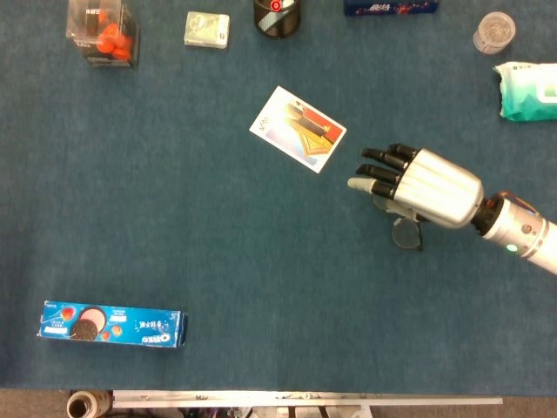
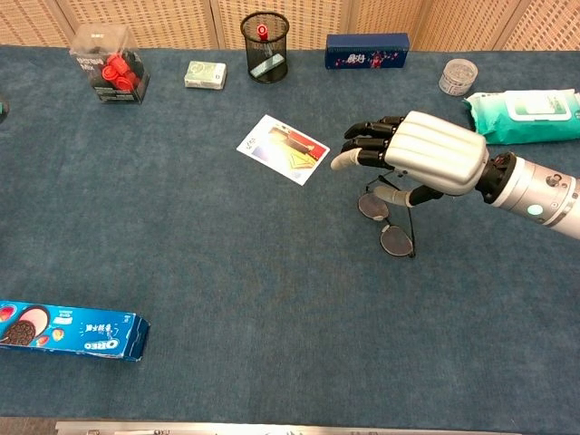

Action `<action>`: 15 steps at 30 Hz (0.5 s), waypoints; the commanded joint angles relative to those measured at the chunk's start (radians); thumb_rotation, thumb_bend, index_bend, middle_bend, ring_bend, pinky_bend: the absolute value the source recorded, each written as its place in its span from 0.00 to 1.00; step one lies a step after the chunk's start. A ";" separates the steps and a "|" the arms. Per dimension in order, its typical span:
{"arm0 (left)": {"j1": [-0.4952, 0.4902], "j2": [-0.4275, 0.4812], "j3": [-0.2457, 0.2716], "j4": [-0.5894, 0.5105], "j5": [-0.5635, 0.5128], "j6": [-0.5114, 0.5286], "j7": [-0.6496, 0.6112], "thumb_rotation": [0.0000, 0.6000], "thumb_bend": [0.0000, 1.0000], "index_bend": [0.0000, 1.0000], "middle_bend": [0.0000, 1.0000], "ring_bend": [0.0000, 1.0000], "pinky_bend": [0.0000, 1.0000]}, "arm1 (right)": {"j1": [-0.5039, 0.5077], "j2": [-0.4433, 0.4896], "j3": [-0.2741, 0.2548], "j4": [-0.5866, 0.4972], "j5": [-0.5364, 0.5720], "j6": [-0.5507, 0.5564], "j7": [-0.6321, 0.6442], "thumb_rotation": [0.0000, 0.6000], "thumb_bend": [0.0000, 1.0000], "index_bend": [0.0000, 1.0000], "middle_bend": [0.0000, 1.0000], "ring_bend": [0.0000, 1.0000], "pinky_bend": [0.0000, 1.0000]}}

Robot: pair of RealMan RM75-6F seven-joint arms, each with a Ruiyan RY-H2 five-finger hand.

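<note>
A pair of dark-rimmed glasses point(image 1: 406, 233) point(image 2: 396, 240) lies on the blue tablecloth point(image 2: 227, 254) right of centre. My right hand point(image 1: 418, 185) point(image 2: 421, 161) hovers just above them with the palm down. Its fingers are stretched towards the left and slightly bent, and the thumb hangs close to the upper lens. I see nothing gripped in it. In the head view the hand covers most of the glasses. A picture card point(image 1: 298, 129) point(image 2: 283, 149) lies flat just left of the fingertips. My left hand shows in neither view.
Along the far edge stand a clear box of red pieces point(image 2: 111, 63), a small pack point(image 2: 206, 74), a mesh cup point(image 2: 265, 47), a blue box point(image 2: 367, 51), a small jar point(image 2: 458, 76) and a wipes pack point(image 2: 526, 104). An Oreo box point(image 2: 68, 329) lies near left.
</note>
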 commanded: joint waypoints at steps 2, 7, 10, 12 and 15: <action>-0.001 -0.001 0.000 0.000 0.000 -0.001 0.000 1.00 0.59 0.49 0.39 0.36 0.45 | 0.010 0.026 -0.007 -0.055 -0.016 0.010 -0.033 1.00 0.36 0.27 0.30 0.17 0.35; -0.001 -0.001 0.000 0.000 0.000 -0.001 0.001 1.00 0.59 0.49 0.39 0.36 0.45 | 0.019 0.064 -0.016 -0.123 -0.035 0.012 -0.078 1.00 0.36 0.27 0.30 0.17 0.35; 0.000 -0.002 0.001 -0.001 0.001 0.000 0.003 1.00 0.59 0.49 0.39 0.36 0.45 | 0.023 0.084 -0.016 -0.154 -0.038 0.003 -0.100 1.00 0.36 0.27 0.30 0.17 0.35; 0.000 -0.002 0.001 -0.001 0.001 0.000 0.005 1.00 0.59 0.49 0.39 0.36 0.45 | 0.023 0.094 -0.015 -0.168 -0.034 -0.006 -0.111 1.00 0.36 0.27 0.30 0.17 0.35; 0.000 -0.003 0.001 -0.002 0.002 0.001 0.007 1.00 0.59 0.49 0.39 0.36 0.45 | 0.021 0.102 -0.014 -0.175 -0.029 -0.014 -0.117 1.00 0.36 0.27 0.30 0.17 0.35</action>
